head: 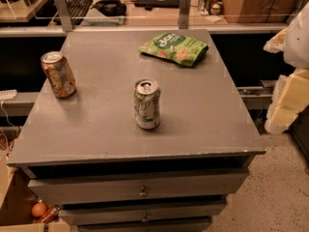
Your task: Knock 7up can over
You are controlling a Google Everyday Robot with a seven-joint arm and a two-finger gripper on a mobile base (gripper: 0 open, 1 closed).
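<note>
The 7up can (147, 104) stands upright near the middle of the grey table top (96, 129). It has a white and silver body with green markings and a silver top with a pull tab. My gripper (286, 100), white and pale yellow, hangs at the right edge of the view. It is beyond the table's right side, well to the right of the can and not touching it.
An orange-brown can (58, 74) stands upright at the table's left edge. A green snack bag (175, 47) lies at the back right of the table. Drawers (140, 190) sit below the top. A desk with a keyboard (76, 6) lies behind. Speckled floor (275, 192) shows at the right.
</note>
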